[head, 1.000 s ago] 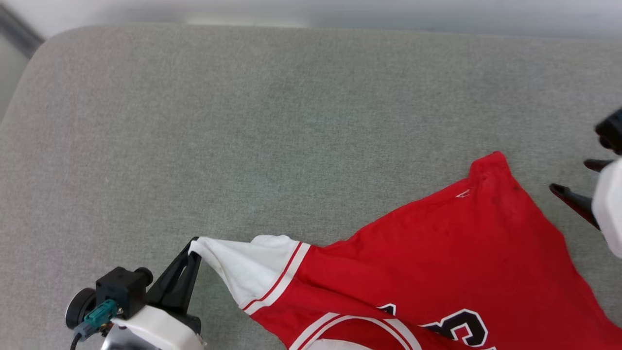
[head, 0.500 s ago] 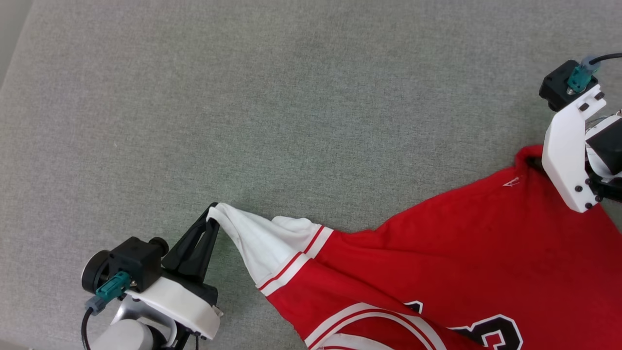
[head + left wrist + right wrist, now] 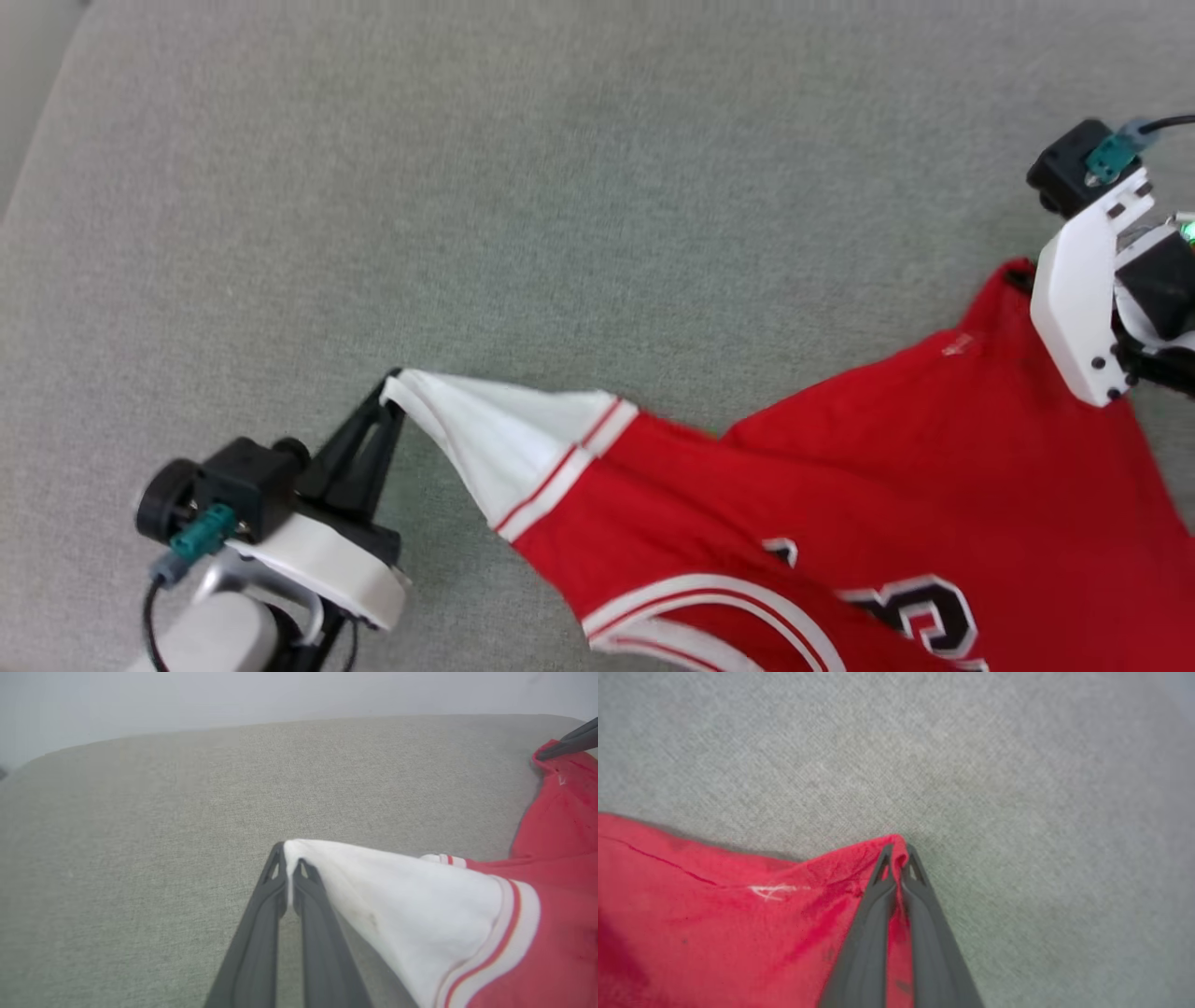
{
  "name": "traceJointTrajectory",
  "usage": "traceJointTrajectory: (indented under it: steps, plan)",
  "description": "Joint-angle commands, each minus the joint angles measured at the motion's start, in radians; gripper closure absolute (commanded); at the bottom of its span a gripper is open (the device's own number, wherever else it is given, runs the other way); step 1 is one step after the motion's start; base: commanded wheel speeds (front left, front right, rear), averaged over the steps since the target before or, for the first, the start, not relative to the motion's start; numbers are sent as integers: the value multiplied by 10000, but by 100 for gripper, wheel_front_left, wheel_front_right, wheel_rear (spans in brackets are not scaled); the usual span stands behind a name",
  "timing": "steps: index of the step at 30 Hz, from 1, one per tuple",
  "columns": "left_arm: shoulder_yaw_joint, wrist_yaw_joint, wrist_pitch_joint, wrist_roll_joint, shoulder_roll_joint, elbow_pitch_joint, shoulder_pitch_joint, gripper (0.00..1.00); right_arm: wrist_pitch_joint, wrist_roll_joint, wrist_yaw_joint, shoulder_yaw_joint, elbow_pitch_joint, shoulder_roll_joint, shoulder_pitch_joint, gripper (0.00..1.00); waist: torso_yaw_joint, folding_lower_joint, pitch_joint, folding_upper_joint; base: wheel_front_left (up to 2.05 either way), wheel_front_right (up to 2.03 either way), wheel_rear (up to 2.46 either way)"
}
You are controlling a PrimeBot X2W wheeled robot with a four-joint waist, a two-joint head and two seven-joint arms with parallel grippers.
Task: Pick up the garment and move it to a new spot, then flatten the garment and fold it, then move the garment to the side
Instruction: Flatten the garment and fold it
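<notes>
The garment (image 3: 840,485), a red jersey with a white sleeve, stripe trim and black numerals, lies across the lower right of the grey cushion. My left gripper (image 3: 392,381) is shut on the tip of the white sleeve (image 3: 397,891), pinching it between its dark fingers (image 3: 261,924). My right gripper (image 3: 899,851) is shut on a red corner of the garment (image 3: 738,905) at the far right; in the head view its white wrist housing (image 3: 1074,308) covers its fingertips. The fabric stretches between the two grips. The right gripper's fingers (image 3: 567,745) also show in the left wrist view.
The grey-green cushion (image 3: 560,205) spreads wide above and left of the garment, with a rounded far edge (image 3: 140,742) against a pale wall. Its left edge (image 3: 37,140) shows at the upper left.
The right gripper came in over the garment's red corner and closed on it. The camera shifted. The left gripper has kept its hold on the sleeve.
</notes>
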Motion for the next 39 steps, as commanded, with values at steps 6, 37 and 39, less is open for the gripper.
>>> traceJointTrajectory:
  steps: [6, 37, 39]
  plan:
    - [330, -107, 174, 160, 423, -158, -851, 100, -1468, 263, -7, -37, -97, -146, -434, 100, -466, -1, -1214, 0, 0, 0, 0]
    - [949, -2381, 2434, 1261, -184, 2989, -13962, 100, -4107, -3959, -7, -3977, 1538, 1954, -7325, 100, -1480, -1, 1127, 0, 0, 0, 0]
    - [860, -2463, 2264, 1321, -300, 3474, -14574, 100, -4181, -4114, -7, -3925, 1764, 2081, -7781, 100, -1450, -1, 1248, 0, 0, 0, 0]
